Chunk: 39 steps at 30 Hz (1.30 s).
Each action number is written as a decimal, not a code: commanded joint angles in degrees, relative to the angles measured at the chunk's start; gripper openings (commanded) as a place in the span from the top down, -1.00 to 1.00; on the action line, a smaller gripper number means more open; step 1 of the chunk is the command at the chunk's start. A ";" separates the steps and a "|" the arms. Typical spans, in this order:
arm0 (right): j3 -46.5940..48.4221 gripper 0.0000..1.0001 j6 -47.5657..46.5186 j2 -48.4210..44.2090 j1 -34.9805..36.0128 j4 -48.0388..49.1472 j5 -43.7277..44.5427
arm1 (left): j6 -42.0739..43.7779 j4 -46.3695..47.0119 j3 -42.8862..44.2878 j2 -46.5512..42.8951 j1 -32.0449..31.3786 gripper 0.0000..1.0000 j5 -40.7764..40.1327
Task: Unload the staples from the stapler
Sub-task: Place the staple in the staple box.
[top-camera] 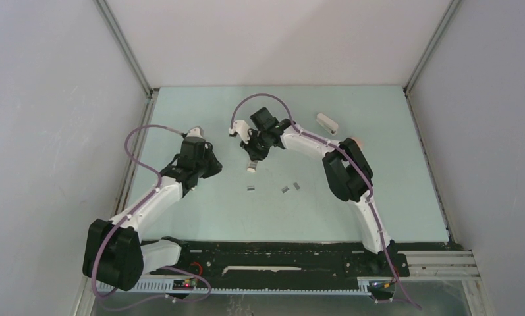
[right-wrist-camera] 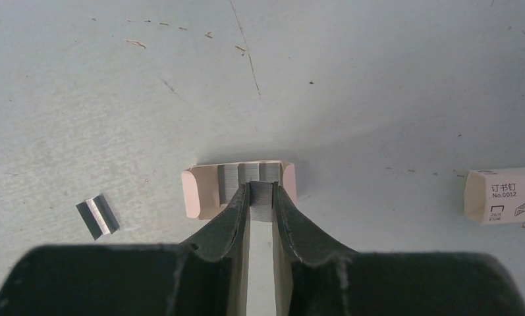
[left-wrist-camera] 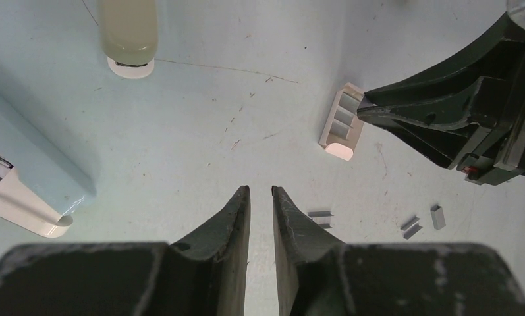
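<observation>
My right gripper [right-wrist-camera: 261, 186] is shut on a short silvery strip of staples [right-wrist-camera: 261, 203], right over a small peach tray [right-wrist-camera: 199, 191] that holds more strips. In the top view that gripper [top-camera: 254, 158] stands mid-table with the tray [top-camera: 251, 166] at its tip. Three loose strips lie on the table [top-camera: 251, 188] [top-camera: 285, 189] [top-camera: 296, 185]. A light blue stapler [left-wrist-camera: 35, 164] lies left of my left gripper [left-wrist-camera: 260, 189], whose jaws stand a narrow gap apart with nothing between them.
A beige stapler-like body [left-wrist-camera: 129, 33] lies further off at the back. A small white box with dark print [right-wrist-camera: 503, 194] rests to the right, also seen in the top view [top-camera: 327, 122]. Grey walls close in the table [top-camera: 180, 217] on three sides.
</observation>
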 commanded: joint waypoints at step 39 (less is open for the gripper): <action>5.70 0.33 1.07 -1.85 0.63 -3.18 -1.82 | -0.45 1.94 -1.42 -4.62 0.71 0.52 1.22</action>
